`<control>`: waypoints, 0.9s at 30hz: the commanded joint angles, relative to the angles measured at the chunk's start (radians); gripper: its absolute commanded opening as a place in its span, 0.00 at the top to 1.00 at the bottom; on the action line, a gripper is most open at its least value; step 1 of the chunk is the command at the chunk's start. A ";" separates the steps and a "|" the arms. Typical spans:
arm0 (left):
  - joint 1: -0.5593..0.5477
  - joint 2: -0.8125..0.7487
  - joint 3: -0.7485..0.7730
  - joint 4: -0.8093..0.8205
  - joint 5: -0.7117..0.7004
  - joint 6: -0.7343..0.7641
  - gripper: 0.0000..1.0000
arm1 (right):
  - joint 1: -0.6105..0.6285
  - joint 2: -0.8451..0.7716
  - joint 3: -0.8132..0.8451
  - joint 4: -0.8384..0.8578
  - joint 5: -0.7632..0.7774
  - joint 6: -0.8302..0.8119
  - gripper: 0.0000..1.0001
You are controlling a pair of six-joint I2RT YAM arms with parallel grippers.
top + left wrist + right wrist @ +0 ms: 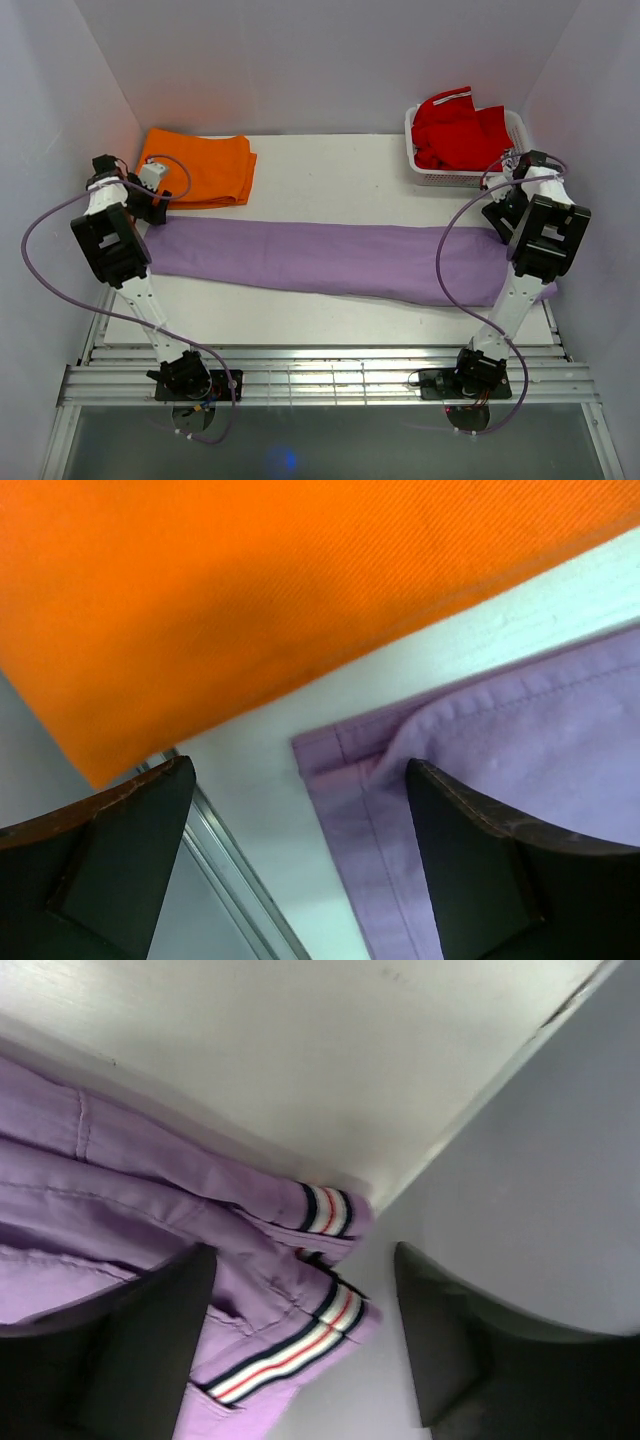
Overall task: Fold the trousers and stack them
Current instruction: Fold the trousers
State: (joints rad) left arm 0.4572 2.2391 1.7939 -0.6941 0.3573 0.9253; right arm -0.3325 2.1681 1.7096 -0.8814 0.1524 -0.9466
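Note:
The lilac trousers point(330, 260) lie stretched flat across the table from left to right. My left gripper point(152, 205) hovers open over their left end. In the left wrist view the hemmed cuff corner point(345, 755) lies between my dark fingers point(480, 870), nothing held. My right gripper point(500, 222) hovers open over their right end. In the right wrist view the waist end with white, navy and red striped trim point(300, 1345) lies between my fingers point(140, 1360), close to the table's right edge.
A folded orange garment point(200, 167) lies at the back left, just beyond the left gripper; it also fills the top of the left wrist view point(250, 580). A white basket point(430, 172) with a red garment point(458, 130) stands at the back right. Enclosure walls stand close on both sides.

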 commanded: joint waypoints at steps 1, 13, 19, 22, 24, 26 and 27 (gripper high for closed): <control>0.009 -0.146 0.013 -0.053 0.022 -0.075 0.02 | 0.004 -0.050 0.083 -0.019 -0.081 0.067 0.19; 0.041 -0.257 0.026 -0.395 0.244 -0.467 0.02 | 0.006 -0.269 -0.022 -0.197 -0.310 0.074 0.36; 0.139 -0.288 -0.159 -0.217 0.163 -0.649 0.02 | 0.046 -0.264 -0.123 -0.251 -0.355 0.078 0.45; 0.141 -0.280 -0.197 -0.168 0.085 -0.638 0.02 | 0.061 -0.260 -0.165 -0.223 -0.326 0.083 0.46; 0.143 -0.276 -0.218 -0.118 0.016 -0.640 0.02 | 0.061 -0.255 -0.189 -0.211 -0.303 0.086 0.46; 0.146 -0.276 -0.257 -0.082 -0.020 -0.628 0.02 | 0.061 -0.260 -0.211 -0.186 -0.277 0.086 0.46; 0.146 -0.274 -0.269 -0.047 -0.027 -0.620 0.02 | 0.059 -0.263 -0.231 -0.179 -0.269 0.086 0.46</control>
State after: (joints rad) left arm 0.6159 1.9823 1.5543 -0.8543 0.4000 0.3141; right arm -0.2661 1.9224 1.5047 -1.0756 -0.1432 -0.8700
